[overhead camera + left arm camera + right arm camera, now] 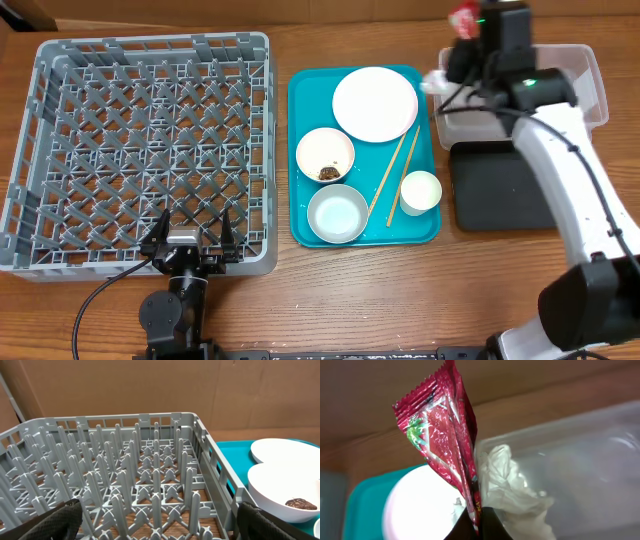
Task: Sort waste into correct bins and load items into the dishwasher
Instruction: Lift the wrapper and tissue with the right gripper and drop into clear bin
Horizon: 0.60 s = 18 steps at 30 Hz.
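Observation:
My right gripper (468,42) is shut on the red shiny wrapper (463,18) and holds it high, over the far left corner of the clear tub (592,85). In the right wrist view the wrapper (442,445) sticks up from the pinched fingertips (477,522). Below it the crumpled white napkin (512,490) hangs from the same fingertips. The napkin (435,82) also shows overhead. My left gripper (190,240) is open and empty at the front wall of the grey rack (60,150). Its fingers (160,527) frame the rack's lattice (150,460).
The teal tray (300,150) holds the plate (375,104), a bowl with brown scraps (325,155), an empty bowl (337,214), a cup (421,192) and chopsticks (395,175). The black tray (500,185) lies in front of the clear tub.

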Each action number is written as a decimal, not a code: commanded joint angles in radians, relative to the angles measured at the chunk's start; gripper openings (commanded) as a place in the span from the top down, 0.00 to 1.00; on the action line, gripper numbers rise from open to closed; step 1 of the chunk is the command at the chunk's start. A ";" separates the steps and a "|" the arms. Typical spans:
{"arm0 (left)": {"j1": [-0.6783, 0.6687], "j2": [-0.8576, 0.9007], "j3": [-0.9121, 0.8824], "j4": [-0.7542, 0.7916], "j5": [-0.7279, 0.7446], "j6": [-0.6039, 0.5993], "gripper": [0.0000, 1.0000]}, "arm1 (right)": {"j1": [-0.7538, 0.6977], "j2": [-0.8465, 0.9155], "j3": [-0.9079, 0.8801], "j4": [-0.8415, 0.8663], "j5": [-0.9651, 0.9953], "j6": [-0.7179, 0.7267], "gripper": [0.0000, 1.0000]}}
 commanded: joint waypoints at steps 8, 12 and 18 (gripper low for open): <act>0.005 -0.011 -0.004 -0.002 -0.003 -0.010 0.00 | -0.159 0.119 -0.004 -0.006 -0.053 0.076 0.96; 0.005 -0.011 -0.004 -0.002 -0.003 -0.010 0.00 | -0.165 0.165 -0.004 -0.024 -0.056 0.075 0.96; 0.005 -0.011 -0.004 -0.002 -0.003 -0.010 0.00 | -0.165 0.144 -0.001 -0.043 -0.064 0.075 0.33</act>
